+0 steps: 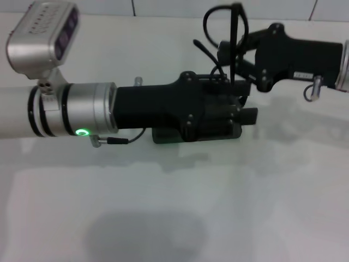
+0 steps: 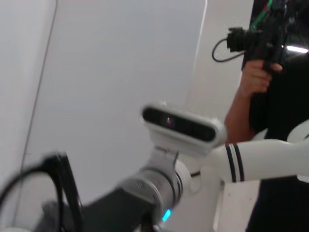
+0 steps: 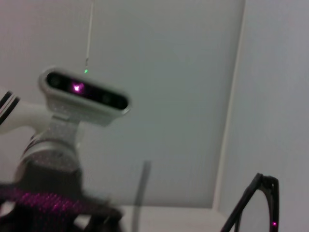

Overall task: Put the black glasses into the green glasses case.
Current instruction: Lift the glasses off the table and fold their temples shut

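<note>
Gripping the black glasses [image 1: 235, 24] at its tip, the right gripper [image 1: 238, 59]: clamped on the frame, glasses upright and clear of the table [image 1: 163, 218], lens loop topmost. A slender curved end, apparently a temple tip, pointing toward the robot's left. Placed just beyond the left gripper [image 1: 242, 115], near but seemingly apart from it. Right arm reaching in level from the robot's right.

Hovering over the green glasses case [image 1: 162, 136], the left gripper. Grip state not discernible, with the body of the hand masking most of the case. Only a dark green strip visible beneath it, flat on the table; lid open or closed impossible to say. In the left wrist view, the same glasses [image 2: 60, 188] blurred in a near corner. In the right wrist view, one hinge corner of the frame [image 3: 263, 198] only.

Judged stage: glasses well above the case, insertion not yet done.

Probable hazards:
- Collision of the two hands, caused by a descent onto the left gripper sitting over the case.
- Jamming against the rim, caused by the upright frame entering edge-on.
- Failure to close, caused by a temple arm snagging or overhanging.
- A drop beside the case, caused by the thin wire twisting in the clamp under side contact.
</note>
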`<state>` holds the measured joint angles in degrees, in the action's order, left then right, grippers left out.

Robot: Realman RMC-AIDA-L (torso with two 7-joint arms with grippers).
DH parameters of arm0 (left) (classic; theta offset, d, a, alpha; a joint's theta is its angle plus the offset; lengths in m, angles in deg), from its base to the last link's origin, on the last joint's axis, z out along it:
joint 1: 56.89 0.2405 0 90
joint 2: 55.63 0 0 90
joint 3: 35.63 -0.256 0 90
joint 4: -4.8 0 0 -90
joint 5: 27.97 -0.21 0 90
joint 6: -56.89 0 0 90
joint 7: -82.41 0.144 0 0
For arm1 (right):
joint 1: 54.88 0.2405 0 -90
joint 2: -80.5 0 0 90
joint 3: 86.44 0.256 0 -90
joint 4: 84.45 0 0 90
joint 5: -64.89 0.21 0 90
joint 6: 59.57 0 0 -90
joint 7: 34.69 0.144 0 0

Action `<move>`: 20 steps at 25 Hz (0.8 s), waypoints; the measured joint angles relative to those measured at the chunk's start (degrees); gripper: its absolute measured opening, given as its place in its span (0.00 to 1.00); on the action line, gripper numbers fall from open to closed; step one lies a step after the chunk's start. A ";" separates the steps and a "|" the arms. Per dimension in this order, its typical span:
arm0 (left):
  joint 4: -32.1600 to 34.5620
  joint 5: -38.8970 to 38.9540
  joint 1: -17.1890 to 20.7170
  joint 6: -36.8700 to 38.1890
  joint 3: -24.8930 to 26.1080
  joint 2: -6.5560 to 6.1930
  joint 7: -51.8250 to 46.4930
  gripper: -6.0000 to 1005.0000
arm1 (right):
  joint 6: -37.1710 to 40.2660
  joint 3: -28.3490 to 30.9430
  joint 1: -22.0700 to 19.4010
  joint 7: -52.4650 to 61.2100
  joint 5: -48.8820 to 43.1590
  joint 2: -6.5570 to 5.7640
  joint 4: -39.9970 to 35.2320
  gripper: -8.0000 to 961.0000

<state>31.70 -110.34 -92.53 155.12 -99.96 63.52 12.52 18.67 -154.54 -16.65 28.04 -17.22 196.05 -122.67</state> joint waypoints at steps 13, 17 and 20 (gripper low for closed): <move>1.66 0.71 1.88 0.73 0.71 -0.49 -0.11 0.56 | 5.24 -2.16 -0.27 0.52 -5.30 -0.10 0.44 0.12; 1.57 0.71 2.00 0.72 0.71 -0.58 -0.04 0.56 | 5.34 -2.26 -0.53 0.65 -5.32 -0.16 0.44 0.12; 1.68 0.73 2.34 0.71 0.71 -0.59 -0.03 0.56 | 5.23 -1.93 -0.77 0.86 -5.32 -0.26 0.44 0.12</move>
<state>33.38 -109.61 -90.20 155.82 -99.26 62.94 12.49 23.90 -156.47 -17.42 28.89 -22.54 195.79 -122.23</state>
